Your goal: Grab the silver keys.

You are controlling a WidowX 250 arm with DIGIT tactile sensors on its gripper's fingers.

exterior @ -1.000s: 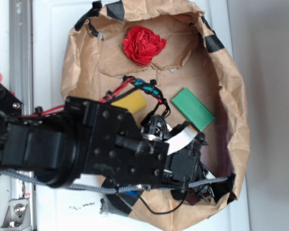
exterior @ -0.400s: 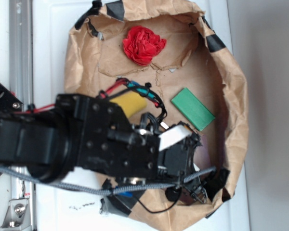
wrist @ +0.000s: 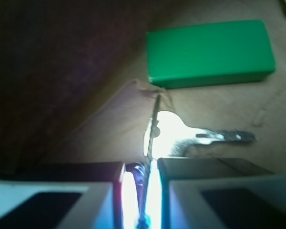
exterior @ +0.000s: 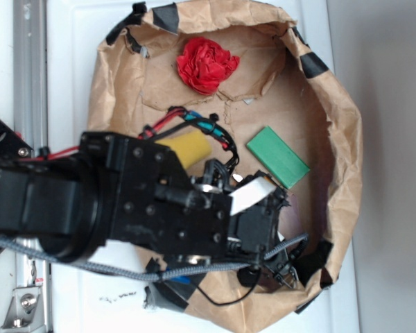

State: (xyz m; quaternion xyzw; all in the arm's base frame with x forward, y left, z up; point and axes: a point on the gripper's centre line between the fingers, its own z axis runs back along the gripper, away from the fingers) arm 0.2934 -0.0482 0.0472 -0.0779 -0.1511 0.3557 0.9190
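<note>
The brown paper bag carries everything. The gripper sits low at its bottom right corner, jaws clamped on the silver keys. The green block lies just beyond them.

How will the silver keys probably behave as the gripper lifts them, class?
The silver keys look like thin, shiny metal, so probably stiff yet slippery. One blade sticks out sideways past the gripper, so the bunch likely dangles and swings. The fingers nearly meet, suggesting a narrow hold.
</note>
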